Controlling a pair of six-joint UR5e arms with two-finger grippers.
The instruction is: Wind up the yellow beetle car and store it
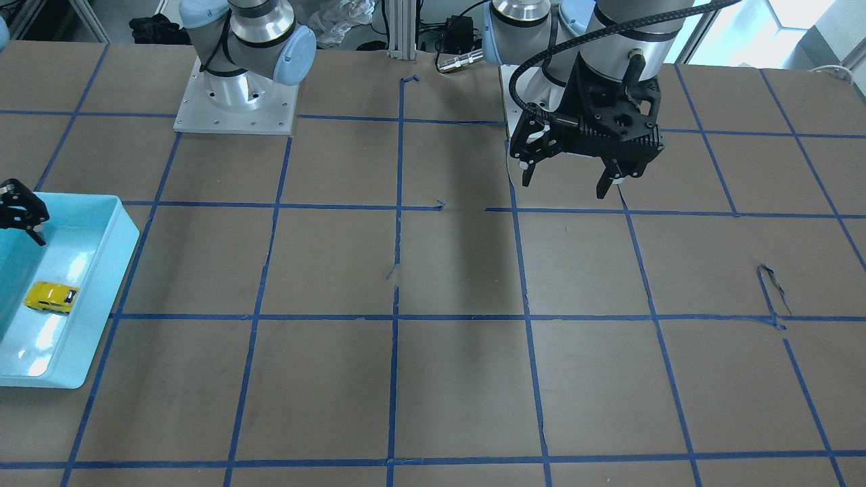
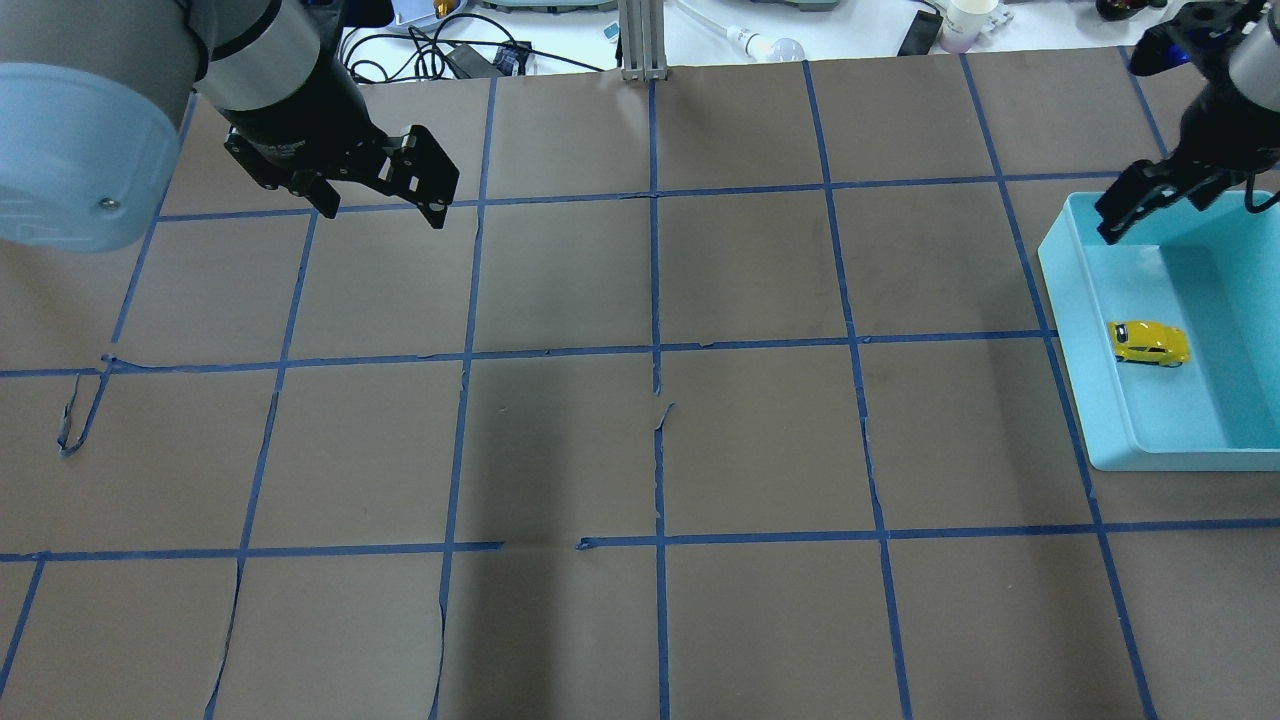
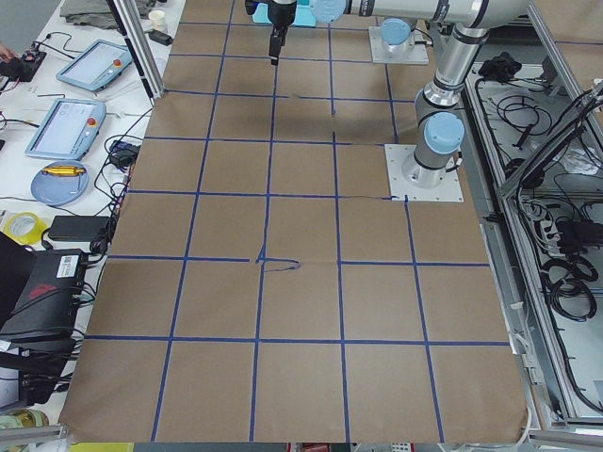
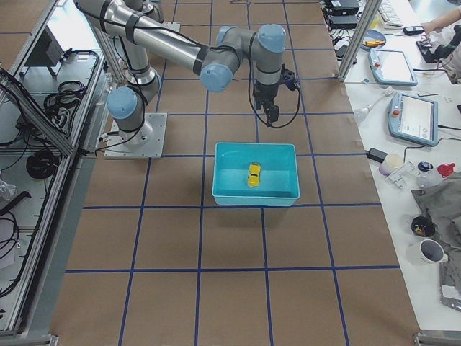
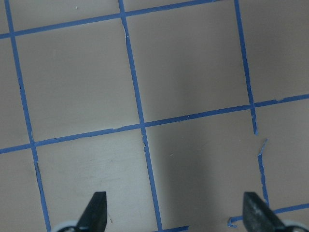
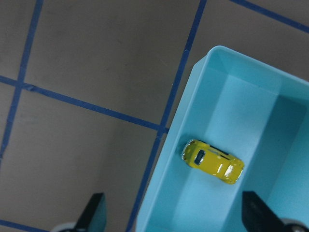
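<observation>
The yellow beetle car [image 6: 212, 163] sits in the blue tray [image 6: 251, 96]; it looks tiny, light, hard and slippery, so pinch its two sides; the right tool [image 6: 175, 212] and the left tool [image 5: 176, 215] are both spread apart.

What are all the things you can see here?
Car: one, yellow, on the floor of the bin.
Bin: one, light blue, on the table at the robot's right.
Table: one, brown, with a grid of blue tape lines.
Pendants: two, grey-blue, on the side bench.
Left end effector: one, black, open, above bare table.
Right end effector: one, black, open, empty, above the bin's rim.
</observation>
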